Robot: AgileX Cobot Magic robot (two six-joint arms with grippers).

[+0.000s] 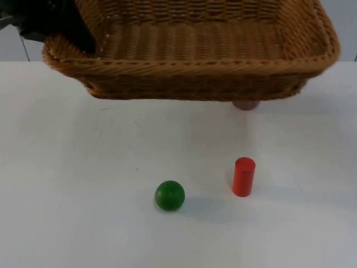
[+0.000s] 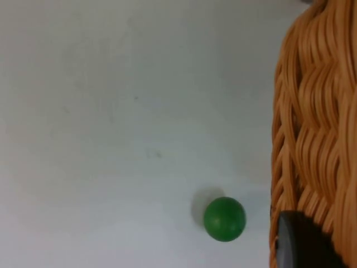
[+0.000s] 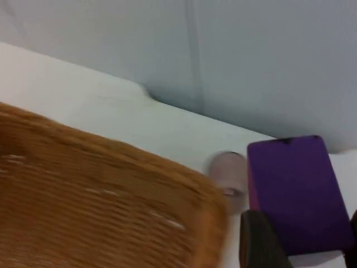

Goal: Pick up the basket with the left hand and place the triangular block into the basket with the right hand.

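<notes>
Basket [image 1: 195,50] hangs lifted off the table [image 1: 83,167], its rim clenched in the left pincer [image 2: 304,240]; right pincer [image 3: 295,245] grips the purple block [image 3: 293,192] just beside that rim, drop pending.

Lighting was bright and even from overhead, so the white worktop [image 1: 83,223] had no real glare and just soft shadows beside the green ball [image 1: 169,195] and red cylinder [image 1: 244,176], while the right wrist view was smeared, with the basket [image 3: 100,206] fuzzy but the purple block [image 3: 295,192] fairly sharp.
</notes>
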